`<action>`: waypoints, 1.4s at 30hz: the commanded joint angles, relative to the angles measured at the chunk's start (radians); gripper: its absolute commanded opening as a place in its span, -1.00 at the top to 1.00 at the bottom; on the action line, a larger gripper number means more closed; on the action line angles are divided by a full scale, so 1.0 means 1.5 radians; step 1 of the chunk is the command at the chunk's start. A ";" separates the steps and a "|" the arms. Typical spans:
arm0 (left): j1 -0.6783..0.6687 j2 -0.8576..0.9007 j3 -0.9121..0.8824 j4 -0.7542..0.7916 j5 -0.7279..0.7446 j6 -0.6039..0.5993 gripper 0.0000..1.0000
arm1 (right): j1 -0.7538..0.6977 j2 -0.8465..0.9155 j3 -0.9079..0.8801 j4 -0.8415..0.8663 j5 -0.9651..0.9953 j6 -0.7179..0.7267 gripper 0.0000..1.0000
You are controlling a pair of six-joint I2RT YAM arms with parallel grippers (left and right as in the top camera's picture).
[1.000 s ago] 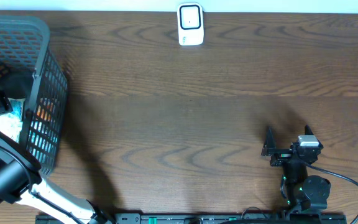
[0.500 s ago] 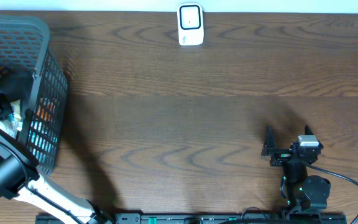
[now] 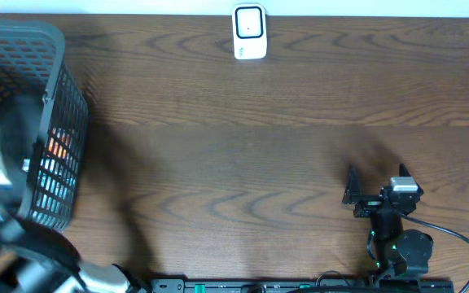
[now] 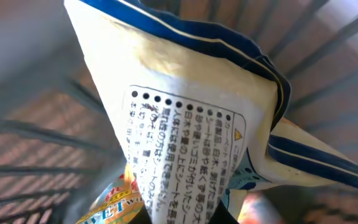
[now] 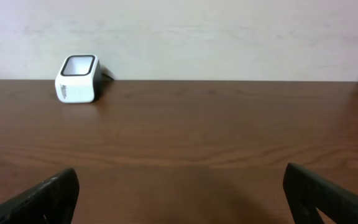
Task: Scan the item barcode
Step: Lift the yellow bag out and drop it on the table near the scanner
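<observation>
My left claw [image 4: 180,214] lifts the packet [image 4: 185,143] out of the basket [image 3: 55,49], scanner-bound [image 3: 249,32]; my right claw [image 5: 182,193] gapes, spare.

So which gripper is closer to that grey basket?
Left. The left gripper is above the basket, shut on a packet; the right gripper rests open far across the table.

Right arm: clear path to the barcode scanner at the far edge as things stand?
Probably yes. The right gripper is open and holds nothing, and only bare table lies between it and the barcode scanner. Whether the arm stretches that far can't be told from these views.
</observation>
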 commanded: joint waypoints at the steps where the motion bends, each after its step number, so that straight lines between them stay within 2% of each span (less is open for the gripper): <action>1: 0.002 -0.099 0.013 0.033 0.113 -0.088 0.85 | -0.003 -0.003 -0.001 -0.003 -0.002 0.002 -0.98; 4: 0.002 -0.165 0.013 0.078 0.192 -0.161 0.86 | -0.003 -0.003 -0.001 -0.003 -0.002 0.002 -0.99; 9: -0.012 -0.234 0.013 0.158 0.297 -0.364 0.85 | -0.003 -0.003 -0.001 -0.003 -0.002 0.002 -0.99; 14: -0.110 -0.248 0.013 0.241 0.379 -0.506 0.85 | -0.003 -0.003 -0.001 -0.003 -0.002 0.002 -0.99; 20: -0.294 -0.237 0.012 0.292 0.383 -0.509 0.85 | -0.003 -0.003 -0.001 -0.003 -0.002 0.002 -0.98; 27: -0.469 -0.182 0.011 0.289 0.335 -0.509 0.85 | -0.003 -0.003 -0.001 -0.003 -0.002 0.002 -0.99; 34: -0.633 -0.049 0.011 0.282 0.316 -0.515 0.85 | -0.003 -0.003 -0.001 -0.003 -0.002 0.002 -0.99; 42: -0.789 0.135 0.011 0.332 0.219 -0.545 0.85 | -0.003 -0.003 -0.001 -0.003 -0.002 0.002 -0.98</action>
